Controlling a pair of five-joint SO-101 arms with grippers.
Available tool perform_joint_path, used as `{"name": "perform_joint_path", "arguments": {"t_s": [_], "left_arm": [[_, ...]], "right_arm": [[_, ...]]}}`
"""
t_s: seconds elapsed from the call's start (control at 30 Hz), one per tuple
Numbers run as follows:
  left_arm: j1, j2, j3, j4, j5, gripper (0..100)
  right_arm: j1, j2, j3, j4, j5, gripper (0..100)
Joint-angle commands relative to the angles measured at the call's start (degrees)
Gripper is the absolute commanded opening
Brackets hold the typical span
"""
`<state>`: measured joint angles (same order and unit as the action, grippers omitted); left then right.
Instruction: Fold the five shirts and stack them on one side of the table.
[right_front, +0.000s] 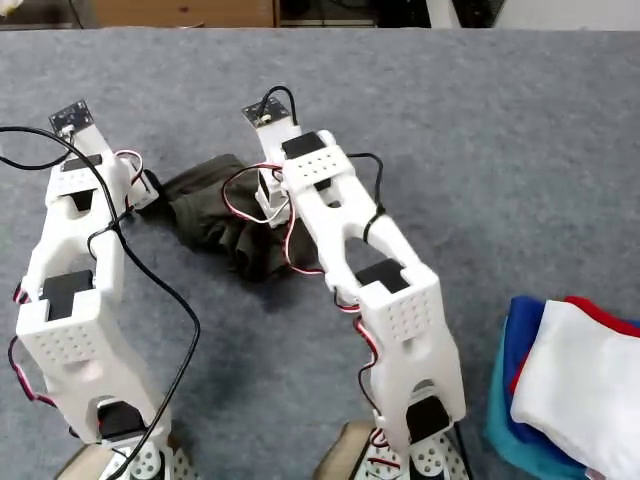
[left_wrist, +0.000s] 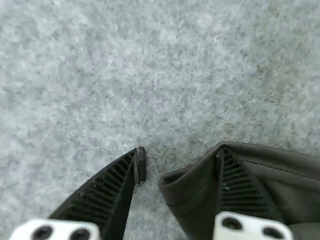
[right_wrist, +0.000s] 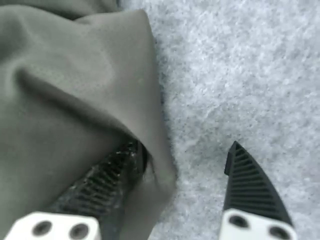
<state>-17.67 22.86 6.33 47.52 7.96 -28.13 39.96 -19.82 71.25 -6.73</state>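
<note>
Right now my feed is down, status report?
Left gripper open, right gripper open, both astride dark shirt edge. Shirt crumpled. Folded stack well aside.

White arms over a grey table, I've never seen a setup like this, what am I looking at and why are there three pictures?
These are two small robot arms, the left arm and the right arm, each ending in a two-fingered gripper. One picture comes from a fixed camera looking down on the grey table. The other two come from cameras on each arm's wrist. A crumpled dark shirt lies between the arms, and a stack of folded shirts sits at the table's edge beside the right arm. The left gripper and the right gripper are both open at the dark shirt's edges, so nothing is clamped.
</note>
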Motion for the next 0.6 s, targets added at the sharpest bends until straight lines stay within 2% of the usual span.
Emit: {"name": "perform_joint_path", "arguments": {"t_s": [0.0,0.1,0.2,0.27,0.43,0.57], "left_arm": [[-0.26,-0.57,-2.02,0.26,0.09,23],[-0.26,-0.57,-1.93,0.26,0.09,23],[-0.26,-0.66,-1.93,0.26,0.09,23],[-0.26,-0.75,-1.93,0.26,0.09,18],[-0.79,-0.84,-2.29,0.26,0.09,2],[-1.76,-0.84,-2.37,0.0,0.44,3]], "right_arm": [[1.01,-0.31,-1.45,-0.97,-0.44,27.4],[1.01,-0.22,-1.45,-0.97,-0.44,22.8],[1.01,-0.22,-1.54,-1.05,-0.44,10.5],[1.1,-0.22,-1.45,-2.81,-0.44,4.2],[1.27,-0.22,-1.27,-3.6,-0.44,3.7],[1.27,-0.31,-1.54,-3.87,-0.44,3.7]]}}
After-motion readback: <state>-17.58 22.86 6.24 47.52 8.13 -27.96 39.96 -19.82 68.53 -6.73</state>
